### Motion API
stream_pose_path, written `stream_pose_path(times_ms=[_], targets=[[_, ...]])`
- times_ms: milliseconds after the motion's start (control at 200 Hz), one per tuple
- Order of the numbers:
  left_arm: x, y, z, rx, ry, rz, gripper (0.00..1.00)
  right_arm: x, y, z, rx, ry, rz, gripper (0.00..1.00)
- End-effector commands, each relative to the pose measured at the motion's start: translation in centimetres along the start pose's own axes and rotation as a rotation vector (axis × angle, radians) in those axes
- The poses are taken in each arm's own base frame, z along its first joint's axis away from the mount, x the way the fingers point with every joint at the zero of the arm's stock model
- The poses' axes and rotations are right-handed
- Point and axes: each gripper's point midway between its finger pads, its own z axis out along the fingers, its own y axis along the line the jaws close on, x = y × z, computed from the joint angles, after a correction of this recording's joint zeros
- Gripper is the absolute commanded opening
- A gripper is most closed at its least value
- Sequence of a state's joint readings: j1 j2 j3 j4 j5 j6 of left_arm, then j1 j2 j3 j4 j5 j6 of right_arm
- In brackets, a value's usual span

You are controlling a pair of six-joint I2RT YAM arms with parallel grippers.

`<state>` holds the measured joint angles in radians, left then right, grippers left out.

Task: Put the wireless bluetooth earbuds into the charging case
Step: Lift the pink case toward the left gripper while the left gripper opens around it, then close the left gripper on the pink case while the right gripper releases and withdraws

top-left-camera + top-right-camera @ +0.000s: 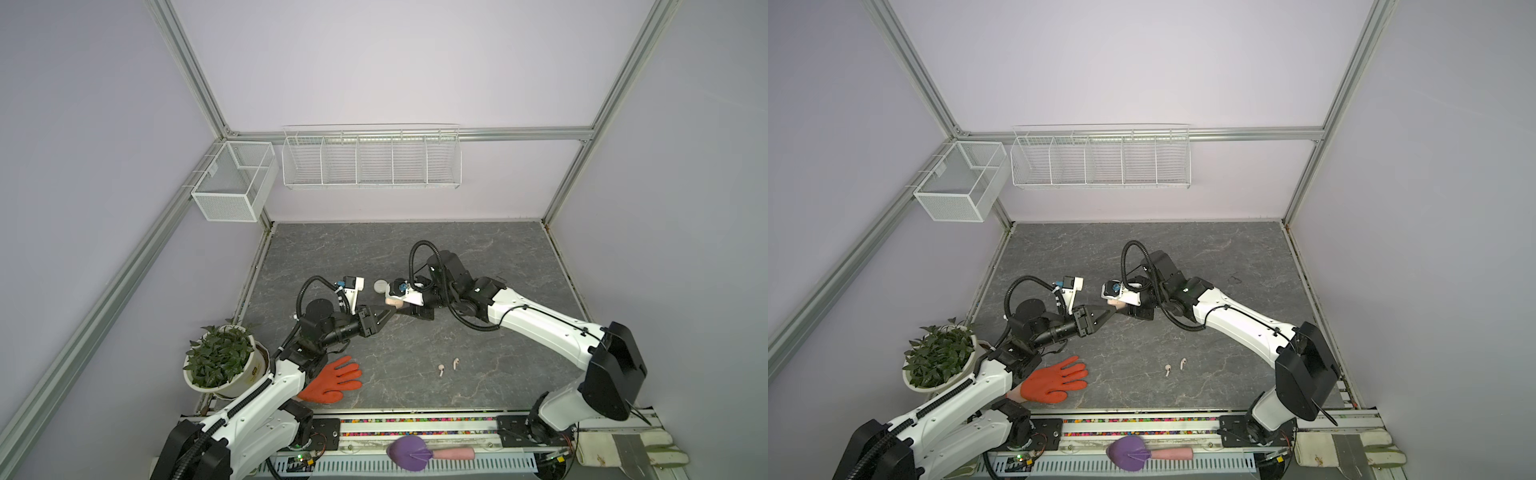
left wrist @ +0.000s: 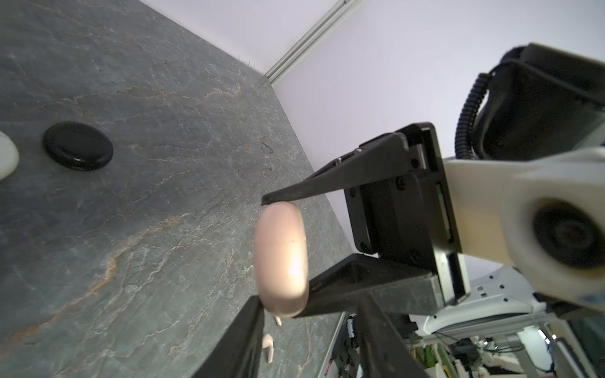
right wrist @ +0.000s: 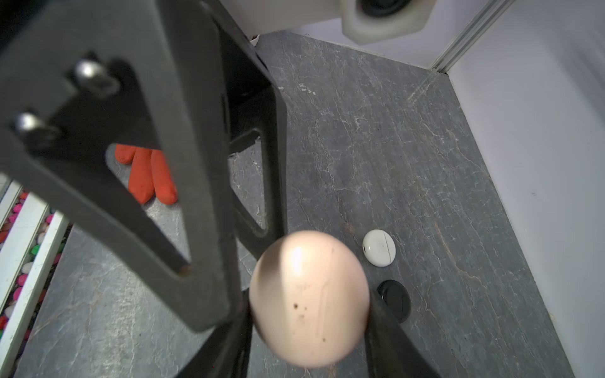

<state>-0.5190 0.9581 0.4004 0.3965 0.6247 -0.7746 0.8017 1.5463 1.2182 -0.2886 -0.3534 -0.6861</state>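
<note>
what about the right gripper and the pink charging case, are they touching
Touching. The right wrist view shows the pink charging case wedged between both fingers of the right gripper, with no gap on either side.

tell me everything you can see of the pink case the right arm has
The pale pink charging case is a smooth, glossy, rounded oval that looks like plastic, with a few dark specks and a faint seam; its lid is closed. It is pinched between the fingers of the right gripper, apparently off the table. The left gripper tips sit at its rim; contact is unclear.
</note>
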Motion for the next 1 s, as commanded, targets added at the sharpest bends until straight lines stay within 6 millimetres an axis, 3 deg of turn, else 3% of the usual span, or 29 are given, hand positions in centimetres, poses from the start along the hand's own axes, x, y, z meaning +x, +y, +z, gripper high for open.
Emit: stream_pose_path(times_ms=[0,675,750,885,995], targets=[[-1.1,-1.2,0.2,0.043,-0.033,0.036,0.37,-0.8,0.1,-0.1,-0.025,-0.035,-0.034,0.20],[-1.6,-1.5,0.7,0.079,-0.042,0.031,0.27,-1.3,0.5,0.0,-0.030,-0.055,-0.032,0.21],[-1.6,-1.5,0.6,0.074,-0.046,0.035,0.26,-1.5,0.4,0.0,-0.026,-0.059,-0.030,0.27],[-1.5,-1.4,0.6,0.070,-0.042,0.042,0.26,-2.3,-0.1,-0.3,0.002,-0.063,-0.004,0.56],[-1.5,-1.6,0.4,0.076,-0.049,0.065,0.25,-3.0,-0.2,-1.3,0.041,-0.061,-0.029,0.68]])
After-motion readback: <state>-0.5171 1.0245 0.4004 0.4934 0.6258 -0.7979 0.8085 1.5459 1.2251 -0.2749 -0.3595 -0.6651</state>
